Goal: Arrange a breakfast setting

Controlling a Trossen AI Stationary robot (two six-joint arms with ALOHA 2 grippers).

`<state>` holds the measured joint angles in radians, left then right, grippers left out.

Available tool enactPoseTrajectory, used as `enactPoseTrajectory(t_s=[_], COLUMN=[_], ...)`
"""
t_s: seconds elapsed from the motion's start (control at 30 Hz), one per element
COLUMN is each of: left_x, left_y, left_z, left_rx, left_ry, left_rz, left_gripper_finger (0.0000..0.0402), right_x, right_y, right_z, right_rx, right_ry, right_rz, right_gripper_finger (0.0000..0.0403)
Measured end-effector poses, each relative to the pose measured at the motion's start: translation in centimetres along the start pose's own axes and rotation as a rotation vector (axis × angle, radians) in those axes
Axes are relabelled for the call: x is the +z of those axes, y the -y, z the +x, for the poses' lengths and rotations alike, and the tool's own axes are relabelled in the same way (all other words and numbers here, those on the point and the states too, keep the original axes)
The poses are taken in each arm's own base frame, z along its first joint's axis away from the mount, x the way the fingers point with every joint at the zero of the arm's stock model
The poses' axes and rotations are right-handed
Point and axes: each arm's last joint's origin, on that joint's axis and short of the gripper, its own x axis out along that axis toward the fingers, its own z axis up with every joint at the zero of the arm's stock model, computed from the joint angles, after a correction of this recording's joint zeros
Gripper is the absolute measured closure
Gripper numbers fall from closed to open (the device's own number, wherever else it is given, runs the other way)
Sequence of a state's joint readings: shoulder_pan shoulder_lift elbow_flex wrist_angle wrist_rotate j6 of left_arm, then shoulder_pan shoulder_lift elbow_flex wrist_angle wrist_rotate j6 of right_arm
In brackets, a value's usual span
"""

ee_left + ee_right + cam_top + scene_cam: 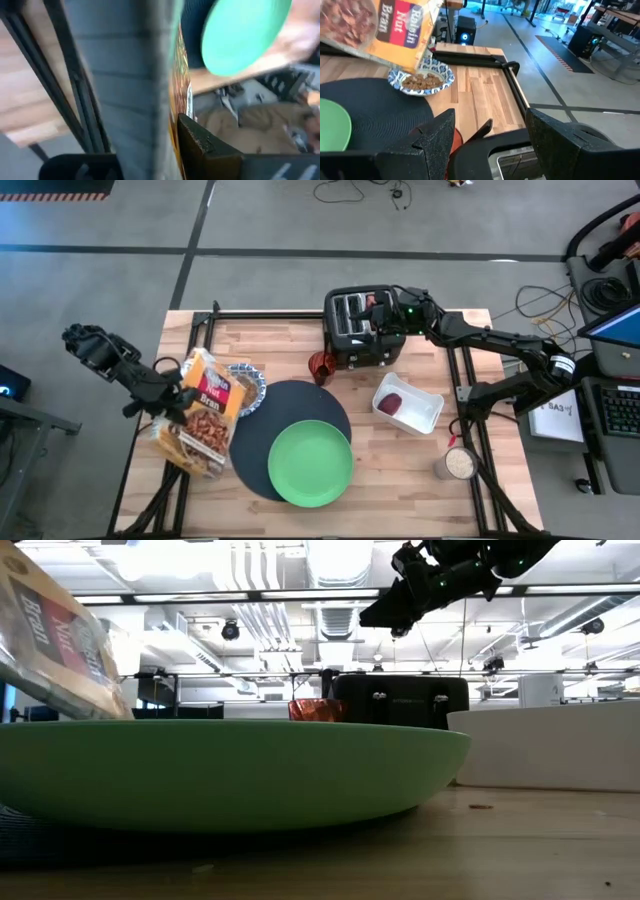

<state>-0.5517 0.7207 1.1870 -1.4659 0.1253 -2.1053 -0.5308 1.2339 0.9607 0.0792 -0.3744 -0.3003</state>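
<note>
My left gripper (pixel 178 398) is shut on a Raisin Nut Bran cereal box (pixel 205 412), tilted with its top end over the blue-and-white bowl (pixel 422 80). The bowl holds brown cereal and stands at the far left edge of the black mat (pixel 290 430). The lime-green plate (pixel 310 463) lies on the mat's near part. My right gripper (pixel 385 315) is open and empty above the black toaster (pixel 362 330). The dark-red lump (pixel 390 404) lies in the white tray (pixel 420 412). No spoon or bagel shows. My left gripper pinches the cereal box between its two fingers, one finger (pixel 200 145) on the printed face (pixel 176 120) and the other on the opposite side. It comes steeply down from the table's left. The box is lifted clear of the table and tipped toward the bowl.
A dark-red object (pixel 320 366) stands by the toaster's left side. A small jar (pixel 458 464) stands near the right edge. Bare wood lies between the mat and the tray. The toaster also shows below my right fingers in the right wrist view (pixel 515 160).
</note>
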Motion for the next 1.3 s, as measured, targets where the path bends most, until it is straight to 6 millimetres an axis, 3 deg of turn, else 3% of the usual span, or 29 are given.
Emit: enactPoseTrajectory(t_s=[0.07,0.2,0.6,0.73,0.87,1.07,1.2,1.3], left_x=[0.0,-0.7,-0.2,-0.4,-0.9,-0.6,-0.1,-0.1], left_y=[0.3,0.9,-0.1,0.3,1.4,1.4,0.8,1.7], left_z=[0.2,-0.1,-1.8,-1.4,-0.8,-0.7,-0.3,-0.1], left_rx=[-0.015,-0.042,-0.093,-0.079,-0.098,-0.099,-0.012,-0.088], left_ry=[0.030,-0.072,-0.079,-0.064,-0.059,-0.020,0.016,0.040], left_rz=[0.001,0.002,-0.105,-0.209,-0.167,-0.194,-0.245,-0.199], left_gripper_finger=[0.0401,0.0401,0.0401,0.0402,0.0402,0.0402,0.0401,0.0402], right_x=[0.2,0.2,0.6,0.6,0.5,0.5,0.4,0.4], right_y=[0.0,0.0,0.2,0.2,0.1,0.3,0.5,0.6], right_z=[0.0,0.0,0.0,0.0,0.0,0.4,0.9,1.1], right_rx=[-0.005,-0.004,-0.017,-0.017,-0.015,-0.021,-0.026,-0.026], right_ry=[0.016,0.015,0.063,0.059,0.051,0.070,0.089,0.086], right_rz=[0.014,0.042,0.025,0.005,-0.005,-0.016,-0.018,-0.016], right_gripper_finger=[0.0170,0.0170,0.0170,0.0170,0.0170,0.0170,0.0170,0.0170])
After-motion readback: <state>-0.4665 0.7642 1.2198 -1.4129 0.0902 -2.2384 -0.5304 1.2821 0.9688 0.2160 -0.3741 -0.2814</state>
